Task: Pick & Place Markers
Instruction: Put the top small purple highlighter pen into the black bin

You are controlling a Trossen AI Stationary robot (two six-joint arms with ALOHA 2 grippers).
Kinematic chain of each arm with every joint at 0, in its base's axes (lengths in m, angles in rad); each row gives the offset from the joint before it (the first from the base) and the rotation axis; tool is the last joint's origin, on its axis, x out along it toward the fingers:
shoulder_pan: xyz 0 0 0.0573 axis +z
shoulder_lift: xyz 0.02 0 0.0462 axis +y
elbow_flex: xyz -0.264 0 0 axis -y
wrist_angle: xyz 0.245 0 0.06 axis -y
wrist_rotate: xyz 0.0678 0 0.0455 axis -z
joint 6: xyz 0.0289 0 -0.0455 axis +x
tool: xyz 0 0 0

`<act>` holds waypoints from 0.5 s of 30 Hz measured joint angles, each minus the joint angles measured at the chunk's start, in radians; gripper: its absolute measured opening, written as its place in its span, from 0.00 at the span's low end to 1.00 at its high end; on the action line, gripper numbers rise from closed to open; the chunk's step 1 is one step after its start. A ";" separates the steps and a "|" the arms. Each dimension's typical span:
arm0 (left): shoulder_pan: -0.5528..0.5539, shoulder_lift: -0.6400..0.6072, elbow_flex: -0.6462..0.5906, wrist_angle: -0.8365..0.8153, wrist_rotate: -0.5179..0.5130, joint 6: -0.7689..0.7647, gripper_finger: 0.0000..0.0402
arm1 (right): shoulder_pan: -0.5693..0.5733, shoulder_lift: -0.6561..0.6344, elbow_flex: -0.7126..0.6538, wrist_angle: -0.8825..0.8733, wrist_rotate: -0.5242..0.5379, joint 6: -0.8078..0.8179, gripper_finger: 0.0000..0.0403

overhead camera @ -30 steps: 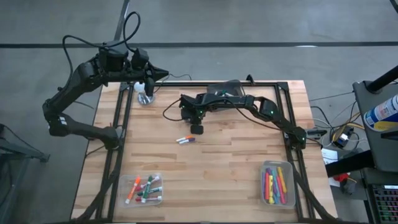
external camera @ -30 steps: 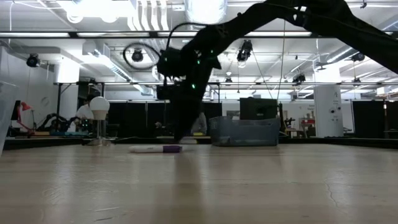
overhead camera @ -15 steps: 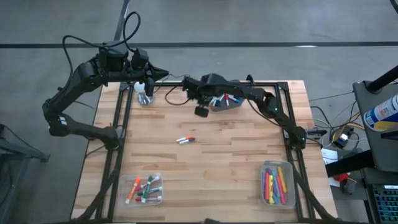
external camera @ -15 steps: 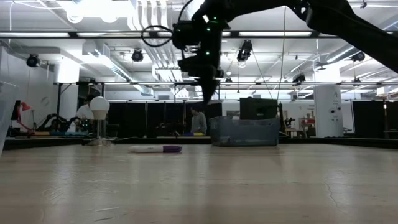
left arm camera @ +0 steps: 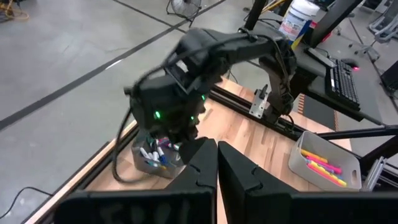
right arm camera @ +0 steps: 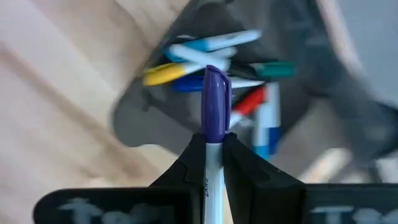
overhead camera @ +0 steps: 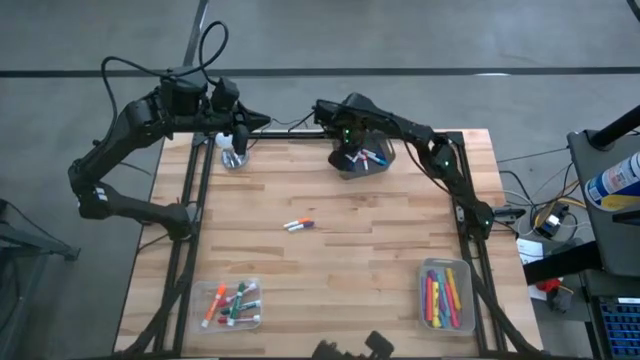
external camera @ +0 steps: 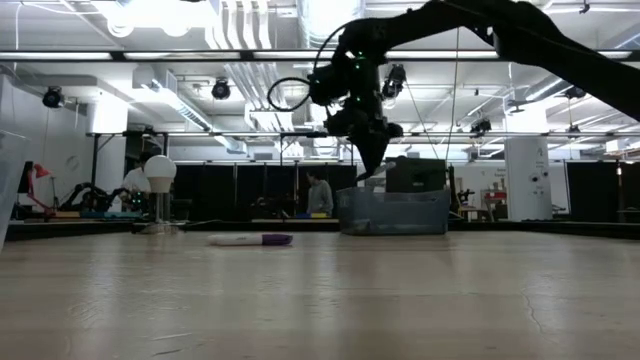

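Wooden bench (overhead camera: pixel 330 250) carries everything, and across it the markers sit in four places; the right arm reaches over the far edge, its right gripper (overhead camera: pixel 352 148) hanging above the dark mesh bin (overhead camera: pixel 360 163), which already holds several markers in blue, yellow, red and green; the left arm waits folded at the far left corner, its left gripper (overhead camera: pixel 250 122) just beside a small white bulb-shaped object (overhead camera: pixel 233 150) on a round base, its fingers (left arm camera: pixel 202 163) pressed together on nothing; at the near edge stand two clear trays, the left tray (overhead camera: pixel 231 304) with a mixed handful of markers and the right tray (overhead camera: pixel 446 296) with a row of pink, yellow and orange ones; near the middle of the bench lie two loose markers, one orange-capped and one purple-capped, well apart from both arms; smallest of all, the right fingers (right arm camera: pixel 186 163) pinch a white-bodied marker with a purple cap (right arm camera: pixel 215 106), cap pointing down toward the bin's contents

By my reading, the step in hand is the placing half of one cycle: the held marker is poised over the bin and not yet let go; the next move calls for spreading the fingers while the tip is inside the bin's rim, so that it falls among the others and does not bounce onto the wood; after that one of the loose markers mid-bench looks the likely next pick
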 joint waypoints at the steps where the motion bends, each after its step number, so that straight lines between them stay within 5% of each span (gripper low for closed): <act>1: 0.000 0.000 0.000 -0.005 0.000 0.000 0.02 | -0.012 0.000 -0.004 0.001 -0.046 0.017 0.06; 15: 0.000 0.000 0.000 -0.011 0.000 -0.041 0.02 | -0.119 0.016 -0.140 0.087 -0.104 0.048 0.09</act>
